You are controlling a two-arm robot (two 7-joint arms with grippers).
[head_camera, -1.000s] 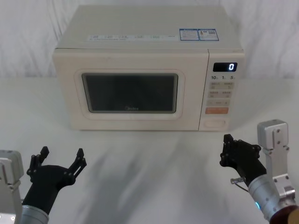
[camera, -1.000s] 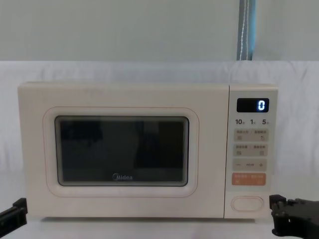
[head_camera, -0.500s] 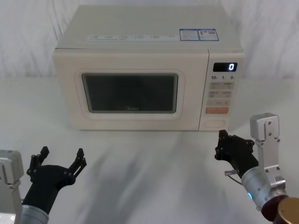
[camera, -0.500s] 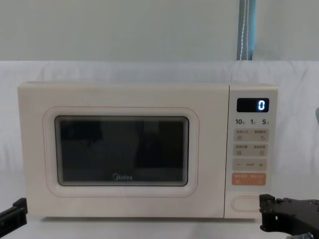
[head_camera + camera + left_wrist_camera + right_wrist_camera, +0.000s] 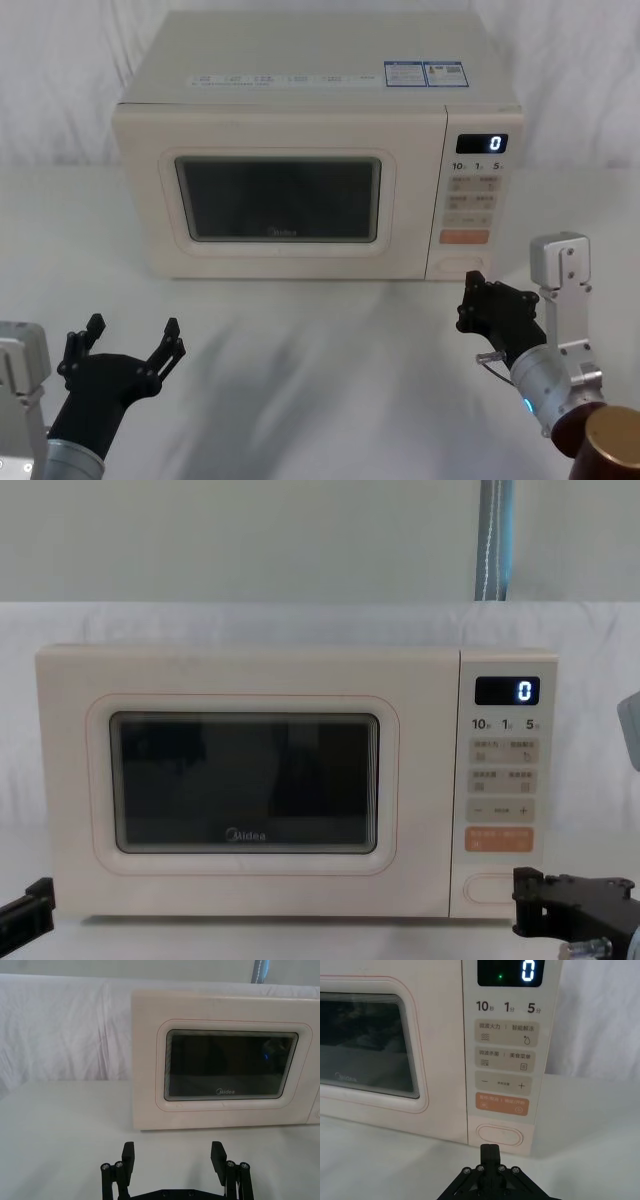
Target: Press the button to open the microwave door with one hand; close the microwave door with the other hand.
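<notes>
We are judging the button (image 5: 500, 1135) a stiff, short-travel key, best pushed square on its middle with our right end effector (image 5: 490, 1147), whose fingers are pinched together just in front of it. It is looking cream and pill-shaped, sitting lowest on the control panel (image 5: 504, 1060). Our left end effector (image 5: 172, 1156) is waiting spread wide above the desk (image 5: 320, 350), facing the closed microwave door (image 5: 278, 197).

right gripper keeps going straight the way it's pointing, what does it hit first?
Most likely the button: the shut right gripper points at the microwave's bottom right corner, with bare table between. Depth is unclear, so it may land slightly off-centre.
</notes>
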